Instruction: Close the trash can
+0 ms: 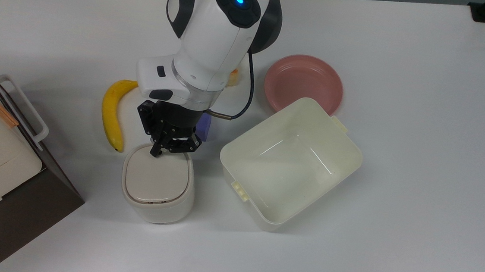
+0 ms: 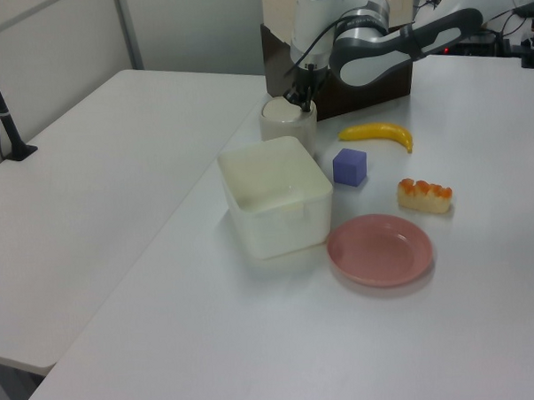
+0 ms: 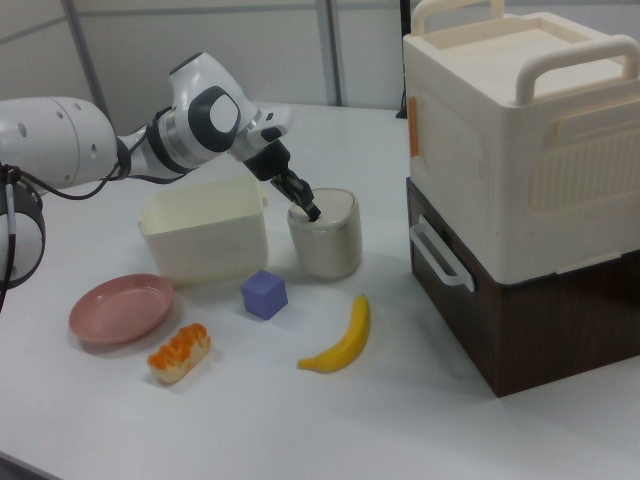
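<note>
Fingers of the gripper (image 1: 157,152) look drawn together into one narrow black tip, with nothing clamped between them, and that tip rests on the beige lid (image 1: 157,177) of the trash can (image 1: 157,207) at the lid's edge nearest the arm. In the right view the gripper (image 3: 311,212) slants down from the arm and meets the lid's rim on the right view's left. In the left view it (image 2: 300,99) comes down on the top of the trash can (image 2: 288,126). The lid lies flat and flush in the can's rim, with only a thin dark seam showing around it in the top view.

The trash can (image 3: 325,235) stands upright on the white worktop (image 1: 397,144), between the banana (image 1: 111,112) and the larger lidless cream tub (image 1: 291,162). It is near both and touches neither. Just behind it in the top view, partly under the arm, sits a purple cube (image 1: 204,126). A pink plate (image 1: 304,81) lies beyond the tub, close to its far corner, and a piece of toy food with orange topping (image 3: 179,351) lies near the plate in the right view. At the top view's left edge a cream case with handles (image 3: 510,140) sits on a dark brown box (image 3: 520,320), apart from the trash can.
</note>
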